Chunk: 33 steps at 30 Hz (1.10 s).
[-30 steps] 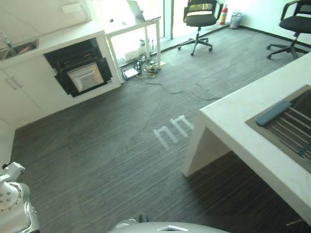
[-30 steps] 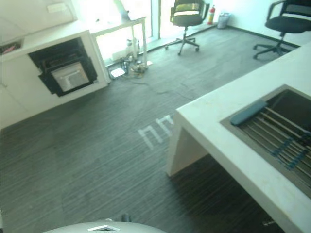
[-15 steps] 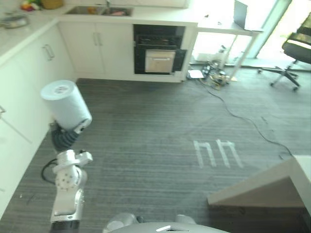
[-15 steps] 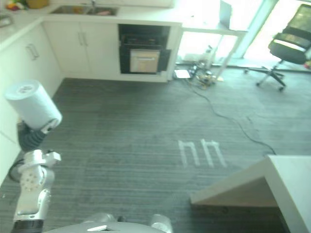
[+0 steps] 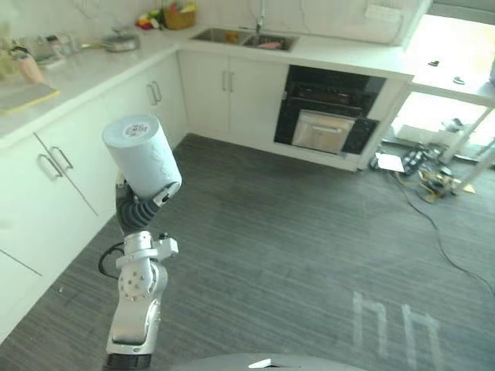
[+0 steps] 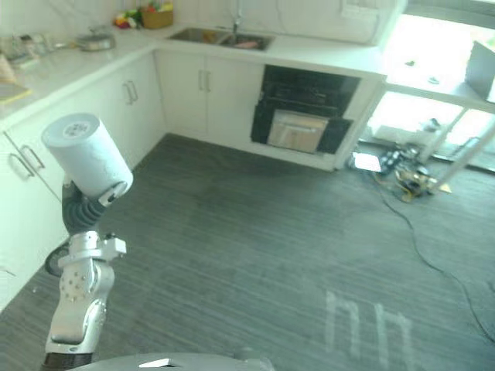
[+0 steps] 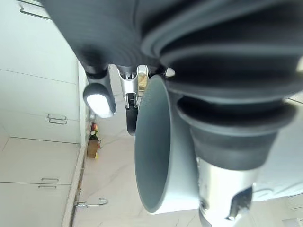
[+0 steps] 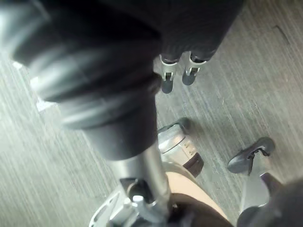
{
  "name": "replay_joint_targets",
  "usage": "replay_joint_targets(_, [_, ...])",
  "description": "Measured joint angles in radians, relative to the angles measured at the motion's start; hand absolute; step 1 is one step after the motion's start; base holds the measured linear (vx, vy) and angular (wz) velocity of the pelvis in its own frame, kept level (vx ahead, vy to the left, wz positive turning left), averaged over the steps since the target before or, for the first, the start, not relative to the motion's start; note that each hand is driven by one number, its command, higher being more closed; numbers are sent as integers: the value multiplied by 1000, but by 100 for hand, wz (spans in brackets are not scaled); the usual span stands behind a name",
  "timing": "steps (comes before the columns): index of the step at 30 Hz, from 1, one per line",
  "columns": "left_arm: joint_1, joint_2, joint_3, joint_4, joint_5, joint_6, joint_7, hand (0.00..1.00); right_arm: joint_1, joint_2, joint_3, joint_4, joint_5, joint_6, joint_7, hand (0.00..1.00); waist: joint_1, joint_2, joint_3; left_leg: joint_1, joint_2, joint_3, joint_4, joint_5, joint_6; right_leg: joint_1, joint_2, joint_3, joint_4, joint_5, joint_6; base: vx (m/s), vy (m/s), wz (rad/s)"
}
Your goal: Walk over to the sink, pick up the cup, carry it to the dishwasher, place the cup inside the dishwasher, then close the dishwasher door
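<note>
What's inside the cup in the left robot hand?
In the left wrist view the cup shows a dark inner wall, apparently bare. Its deeper part is hidden behind the rim and the left robot hand, so contents cannot be ruled out.

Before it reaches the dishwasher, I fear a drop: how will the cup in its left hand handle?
The cup looks rigid and smooth, so probably slippery in the left hand. It's a plain cylinder without a visible handle, so on its side it likely rolls. Its inside looks empty; probably light.
</note>
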Motion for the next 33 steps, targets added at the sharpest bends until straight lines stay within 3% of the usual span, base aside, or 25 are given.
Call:
replay_joint_targets(1, [2,2,2,-4,-1,0,0,100,6,-5,0,0,3,0,-1,0,4,4,3,-29,23,18,62,-8,2,19,3,-4,-9,-10,-7,212,-61,7])
replay_joint_targets(2, [6,6,5,-4,-12,0,-3,100,11,-15,2,0,13,0,0,0,6,12,1,-74,64,55,85,-54,1,46,6,-11,-24,-19,-5,181,-27,-5])
replay_joint_targets(3, [7,7,7,-4,-21,-1,-9,100,10,-17,1,2,28,0,-2,0,12,5,0,-90,80,91,-4,-76,7,63,-6,-5,-40,-15,9,177,-20,-10])
replay_joint_targets(5, [11,6,5,-2,-20,-3,-22,100,7,-14,2,10,32,1,-4,0,17,-9,3,-88,65,120,-237,-75,7,78,-30,5,-58,-12,19,174,40,-12])
replay_joint_targets(6, [14,5,-7,-1,-20,-7,-31,100,8,-19,-2,13,41,3,-1,0,17,-5,1,-87,39,108,-463,18,-5,80,-41,15,-56,-16,40,207,105,-6])
replay_joint_targets(7, [17,4,-18,1,-20,-8,-32,100,10,-27,-6,13,46,4,6,0,18,9,-4,-84,33,90,-538,123,2,76,-31,25,-53,-19,50,254,145,-12])
replay_joint_targets(8, [21,9,-24,15,-20,-12,-44,100,1,-33,-11,32,66,4,22,0,18,16,-3,-66,22,73,-586,176,-43,76,-28,46,-52,-25,66,170,146,-12])
replay_joint_targets(10, [21,26,-26,41,-20,-11,-48,100,-10,11,-10,49,99,0,22,0,3,-37,-2,-13,-18,88,-694,208,-32,70,-64,107,-56,-28,70,117,164,-7])
replay_joint_targets(12, [29,30,-27,50,-19,-12,-46,100,-9,21,-12,50,136,3,23,0,-3,-58,-10,32,-45,115,-787,249,-24,58,-85,138,-57,-32,75,38,95,-19])
replay_joint_targets(15, [22,63,-30,93,-19,-20,-40,100,-24,26,0,50,188,26,54,0,-20,-58,-14,107,-68,145,-917,305,-17,57,-99,165,-61,-39,91,-31,72,-30])
replay_joint_targets(17, [20,66,-37,113,-19,-20,-40,100,-24,26,2,49,188,41,65,0,-29,-51,-15,108,-66,151,-917,307,-17,56,-99,166,-63,-37,94,-81,21,-8])
replay_joint_targets(18, [-15,74,-76,232,-20,-20,-49,100,-73,38,39,102,177,91,79,0,-31,-72,-55,103,-55,135,-917,290,-39,112,-78,144,-177,7,107,-28,2,-3])
replay_joint_targets(24, [-14,83,-55,232,-22,-20,-48,100,-73,38,37,102,165,89,83,0,-30,-75,-54,118,-41,176,-917,273,-48,107,-71,182,-180,5,98,0,0,-17])
replay_joint_targets(28, [-32,115,-47,233,-81,-20,-49,100,-78,42,38,93,89,69,102,0,-57,-79,-55,119,-40,183,-918,270,-51,106,-68,184,-182,1,94,16,-16,-4])
replay_joint_targets(30, [-76,113,-37,263,-121,-22,-49,100,-73,47,38,88,45,39,108,0,-64,-79,-56,99,-51,140,-917,275,-45,109,-79,128,-181,-10,96,35,-20,45])
replay_joint_targets(33, [-172,99,16,337,-150,-23,-39,100,-85,38,38,89,0,42,118,0,-69,-84,-54,61,-79,69,-917,288,-37,126,-99,31,-180,-20,109,52,-18,87])
